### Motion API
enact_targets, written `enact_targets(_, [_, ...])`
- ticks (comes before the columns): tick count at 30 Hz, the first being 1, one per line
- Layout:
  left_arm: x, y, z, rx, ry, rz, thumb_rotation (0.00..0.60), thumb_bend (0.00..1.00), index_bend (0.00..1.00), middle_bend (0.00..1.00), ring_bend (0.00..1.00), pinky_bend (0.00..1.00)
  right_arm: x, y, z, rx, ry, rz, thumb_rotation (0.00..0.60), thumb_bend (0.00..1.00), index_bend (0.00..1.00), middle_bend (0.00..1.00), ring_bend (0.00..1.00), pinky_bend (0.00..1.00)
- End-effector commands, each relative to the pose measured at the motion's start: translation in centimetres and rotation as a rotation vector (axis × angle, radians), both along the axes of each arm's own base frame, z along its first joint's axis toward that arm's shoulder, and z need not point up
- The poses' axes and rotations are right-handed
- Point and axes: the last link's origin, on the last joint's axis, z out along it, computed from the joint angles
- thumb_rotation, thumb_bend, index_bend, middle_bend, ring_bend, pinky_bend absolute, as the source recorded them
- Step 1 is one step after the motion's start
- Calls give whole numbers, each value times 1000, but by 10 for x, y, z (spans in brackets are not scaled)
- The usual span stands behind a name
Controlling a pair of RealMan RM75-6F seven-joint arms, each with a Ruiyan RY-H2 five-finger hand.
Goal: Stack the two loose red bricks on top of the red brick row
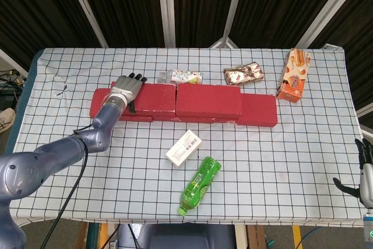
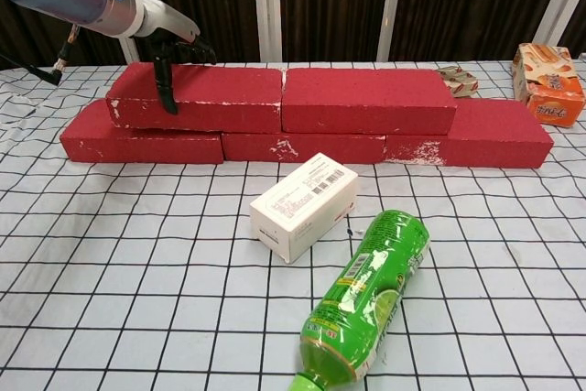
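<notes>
Red bricks: two upper ones, left upper brick (image 2: 197, 96) and right upper brick (image 2: 368, 100), lying end to end on the red brick row (image 2: 302, 146), near the middle of the checked table (image 1: 280, 161). Row ends poking out on both sides beneath them. Left hand (image 1: 127, 90) draped over the far left part of the left upper brick, fingers (image 2: 166, 84) spread across its top and thumb hanging down the front face; touching, not clearly gripping. Right hand (image 1: 366, 167) raised at the table's right edge, well apart from the bricks, fingers upright and holding nothing. White box (image 2: 304, 205) just in front of the row, green bottle (image 2: 366, 297) lying on its side nearer still. Behind the row, small clear bottle (image 1: 181, 76) and crumpled snack packet (image 1: 243, 74). Orange carton (image 1: 293, 74) to the far right.
</notes>
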Motion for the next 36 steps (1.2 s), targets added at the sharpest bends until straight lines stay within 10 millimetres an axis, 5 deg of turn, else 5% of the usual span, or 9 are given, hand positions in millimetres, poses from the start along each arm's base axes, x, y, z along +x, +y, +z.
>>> enact_targets(1, [0, 0, 0, 0, 3, -1, 600, 0, 35, 0, 0, 164, 0, 0, 0, -1, 0, 0, 600, 211, 0, 0, 0, 0])
enact_targets(18, [6, -3, 4, -3, 5, 2, 600, 0, 0, 0, 0, 146, 0, 1, 2, -5, 2, -5, 600, 211, 0, 0, 0, 0])
enact_targets(26, [26, -15, 46, 36, -56, -33, 600, 0, 0, 0, 0, 167, 0, 0, -1, 12, 4, 0, 600, 212, 0, 0, 0, 0])
enact_targets(31, [19, -65, 88, 143, -190, -150, 600, 11, 0, 2, 0, 233, 2, -5, -11, 65, 18, 39, 600, 212, 0, 0, 0, 0])
enact_targets(36, [-34, -131, 112, 221, -236, -213, 600, 14, 56, 27, 20, 253, 5, -8, -17, 78, 45, 70, 600, 211, 0, 0, 0, 0])
